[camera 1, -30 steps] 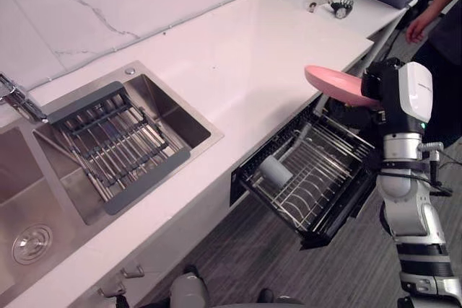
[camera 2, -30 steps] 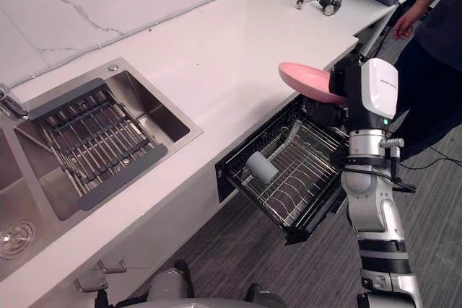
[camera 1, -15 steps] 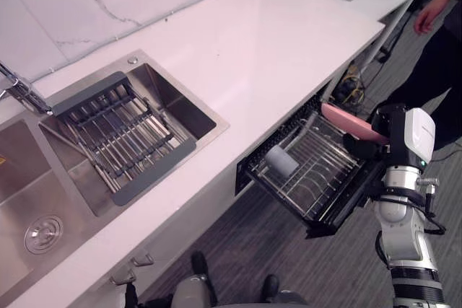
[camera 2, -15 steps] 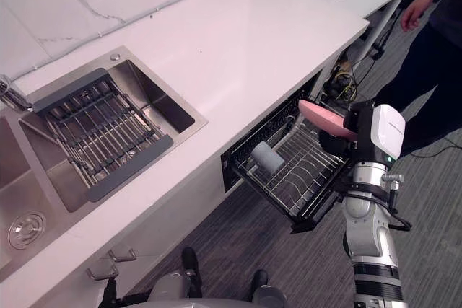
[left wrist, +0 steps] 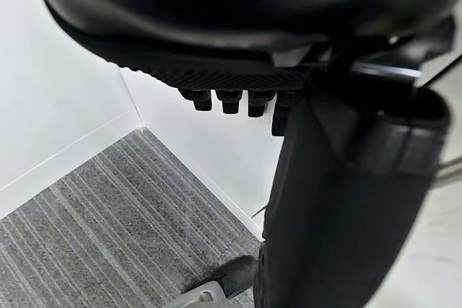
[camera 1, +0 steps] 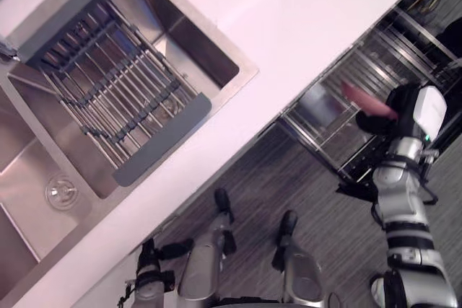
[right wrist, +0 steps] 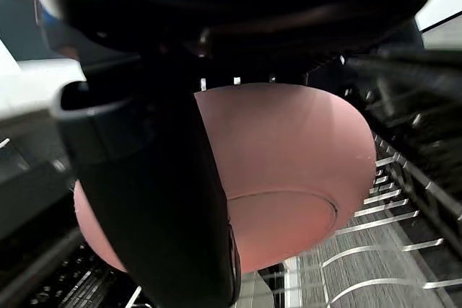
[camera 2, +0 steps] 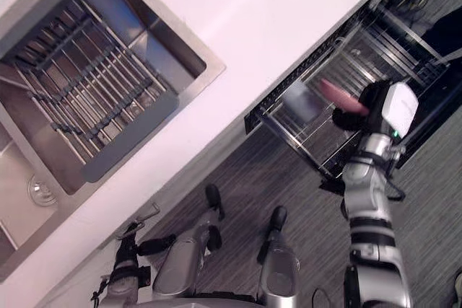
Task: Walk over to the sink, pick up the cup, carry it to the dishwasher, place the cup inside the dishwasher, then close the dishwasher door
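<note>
White table [camera 1: 325, 5] runs slantwise across the head views, with the steel sink [camera 1: 198, 45] and its slatted drying rack [camera 1: 108, 99] at ten o'clock. The pulled-out dishwasher rack [camera 2: 382, 41] hangs over the grey striped floor [camera 1: 274, 171] at two o'clock. What the right hand [camera 1: 382, 117] carries is no cup but a shallow pink bowl [camera 1: 368, 102]. It is clamped by the rim, and the right wrist view shows the thumb [right wrist: 166, 200] curled across its underside with the rack's wires just beyond. The bowl hangs at three o'clock, over the rack's near side, beside a grey shape [camera 2: 299, 102] lying on the wires that is too smeared to name. The left hand [camera 1: 148, 268] hangs at seven o'clock, its fingers [left wrist: 231, 99] relaxed and holding nothing. The step in hand looks like the placing. The next move would be to lower the bowl between the wires, clear of the grey shape, then loosen the fingers and draw the arm back. The rack and door would still have to be pushed shut. Against the frames before, the whole picture has swung and dipped, which is the camera's doing. The arm itself has come down: a second ago the bowl rode at the height of the table's edge, half a second ago over the rack's outer end, and now it is low by the wires.
</note>
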Robot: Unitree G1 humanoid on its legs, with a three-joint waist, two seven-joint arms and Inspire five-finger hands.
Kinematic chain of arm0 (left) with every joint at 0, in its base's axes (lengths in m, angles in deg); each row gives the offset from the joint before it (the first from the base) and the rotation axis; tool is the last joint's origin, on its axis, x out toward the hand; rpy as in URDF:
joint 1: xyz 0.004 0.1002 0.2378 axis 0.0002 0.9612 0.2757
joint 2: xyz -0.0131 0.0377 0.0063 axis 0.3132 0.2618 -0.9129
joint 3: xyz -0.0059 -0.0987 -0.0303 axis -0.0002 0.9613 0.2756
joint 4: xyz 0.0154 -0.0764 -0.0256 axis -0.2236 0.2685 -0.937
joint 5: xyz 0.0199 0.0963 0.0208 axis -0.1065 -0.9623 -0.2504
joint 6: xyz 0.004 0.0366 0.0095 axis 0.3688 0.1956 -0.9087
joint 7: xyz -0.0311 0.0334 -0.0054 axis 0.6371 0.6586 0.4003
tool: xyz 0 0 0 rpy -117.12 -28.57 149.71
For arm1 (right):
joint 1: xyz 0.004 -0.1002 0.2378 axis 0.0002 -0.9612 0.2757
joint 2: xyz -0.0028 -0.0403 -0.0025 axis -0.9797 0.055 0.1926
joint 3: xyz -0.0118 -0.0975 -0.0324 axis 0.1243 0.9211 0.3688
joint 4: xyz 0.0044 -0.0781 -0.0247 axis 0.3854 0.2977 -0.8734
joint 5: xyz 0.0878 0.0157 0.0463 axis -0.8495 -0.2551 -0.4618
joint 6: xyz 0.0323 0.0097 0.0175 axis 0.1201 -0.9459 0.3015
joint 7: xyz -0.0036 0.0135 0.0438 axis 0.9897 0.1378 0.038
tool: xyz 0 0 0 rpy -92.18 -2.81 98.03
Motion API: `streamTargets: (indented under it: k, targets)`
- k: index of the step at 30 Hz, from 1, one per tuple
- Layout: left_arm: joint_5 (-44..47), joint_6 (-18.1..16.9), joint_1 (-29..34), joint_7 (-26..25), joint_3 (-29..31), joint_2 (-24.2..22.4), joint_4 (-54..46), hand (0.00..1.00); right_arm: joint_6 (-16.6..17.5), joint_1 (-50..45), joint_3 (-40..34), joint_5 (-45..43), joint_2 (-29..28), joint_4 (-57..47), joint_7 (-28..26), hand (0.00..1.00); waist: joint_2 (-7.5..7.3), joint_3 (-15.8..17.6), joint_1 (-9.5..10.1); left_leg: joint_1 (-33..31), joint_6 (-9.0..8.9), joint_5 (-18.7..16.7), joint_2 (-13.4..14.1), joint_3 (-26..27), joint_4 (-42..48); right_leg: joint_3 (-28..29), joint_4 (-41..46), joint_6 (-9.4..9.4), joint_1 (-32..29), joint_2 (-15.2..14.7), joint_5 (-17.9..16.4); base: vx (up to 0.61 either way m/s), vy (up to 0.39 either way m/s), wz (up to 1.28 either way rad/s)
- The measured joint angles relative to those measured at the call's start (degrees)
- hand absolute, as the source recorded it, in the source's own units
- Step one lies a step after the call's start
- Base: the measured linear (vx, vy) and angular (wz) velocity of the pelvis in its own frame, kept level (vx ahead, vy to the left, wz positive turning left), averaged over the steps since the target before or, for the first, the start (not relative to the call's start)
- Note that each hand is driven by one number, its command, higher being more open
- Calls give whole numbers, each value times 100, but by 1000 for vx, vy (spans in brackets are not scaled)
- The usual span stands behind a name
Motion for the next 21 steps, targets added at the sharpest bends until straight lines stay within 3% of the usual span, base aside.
streamTargets:
  k: [4, 5, 8, 16, 21]
  targets:
    - [210, -1, -160, -16, -138, -107, -10, 100, -145, 545, 198, -263, 426, 706, 46, 0, 204, 100, 12, -115, 42, 44, -96, -163, -75, 41, -3, 5, -109, -62, 0, 55, 86, 16]
    - [293, 0, -215, -57, -252, -122, -7, 100, -177, 691, 232, -376, 519, 911, 53, 100, 267, 130, 37, -156, 49, 50, -102, -192, -76, 49, -3, 5, -143, -77, 0, 53, 44, 11]
    - [384, 4, -238, -61, -359, -146, -34, 100, -280, 844, 296, -642, 579, 1178, 57, 100, 355, 157, 48, -180, 65, 68, -132, -279, -114, 47, -2, 5, -163, -104, 0, 47, 39, 6]
    - [429, 153, -225, -29, -433, -142, -40, 100, -302, 486, 320, -1750, 538, 926, -358, 100, 357, 156, -21, 99, 15, 103, -192, -500, -169, 48, 205, 77, 6, -206, -135, 15, 43, 1]
    - [405, 193, -200, -8, -393, -143, -35, 100, 12, -163, -153, -2508, 250, 238, -680, 100, 305, 128, -127, 249, -27, 133, -193, -572, -171, 1, 279, 121, 150, -216, -166, -27, 28, 4]
